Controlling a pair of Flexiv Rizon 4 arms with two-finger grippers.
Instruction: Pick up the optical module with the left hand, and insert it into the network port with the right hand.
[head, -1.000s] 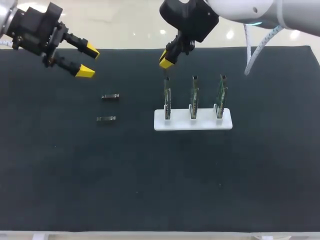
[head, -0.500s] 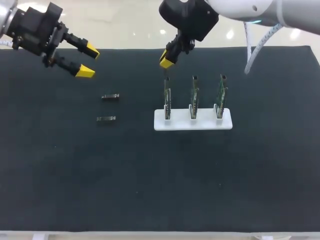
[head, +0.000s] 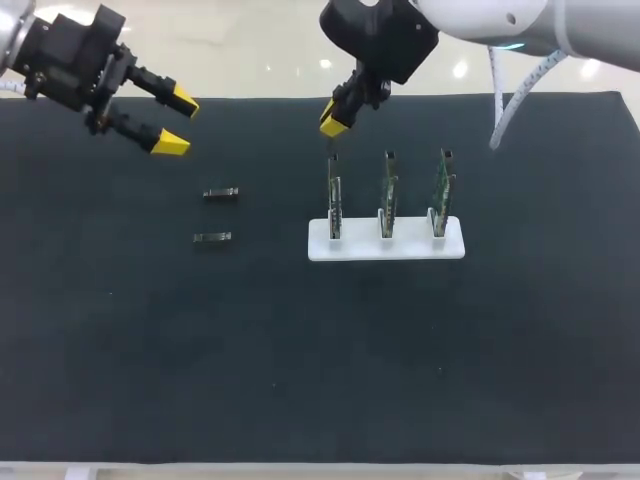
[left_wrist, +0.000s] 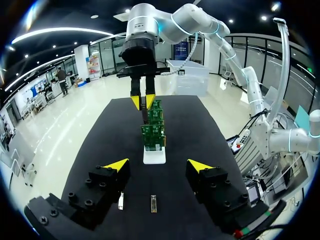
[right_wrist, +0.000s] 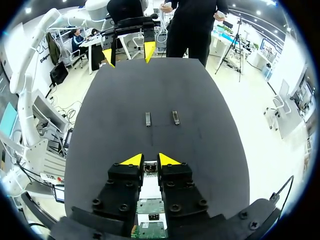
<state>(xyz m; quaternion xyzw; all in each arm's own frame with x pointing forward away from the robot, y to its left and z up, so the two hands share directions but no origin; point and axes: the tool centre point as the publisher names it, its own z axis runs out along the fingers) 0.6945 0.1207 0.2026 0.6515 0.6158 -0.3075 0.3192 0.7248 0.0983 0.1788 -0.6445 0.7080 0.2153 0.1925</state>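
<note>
You already held a module in the right tool: left tool (head: 176, 121) gaped empty, right tool (right_wrist: 150, 161) barely parted; far module (head: 220, 193) and near module (head: 212, 238) lay at nine o'clock of the rack (head: 410, 246).

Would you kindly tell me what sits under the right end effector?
Beneath the right end effector stands the leftmost green circuit board, upright in the white holder. The holder's slot hides its lower edge.

Boards (head: 387, 190) on white base (head: 360, 248): port details were too small to resolve | base, right wrist view: was mostly hidden beneath right gripper (right_wrist: 150, 160) | left arm (head: 60, 60), well apart from base: was cut off at frame edge behind its wrist.
</note>
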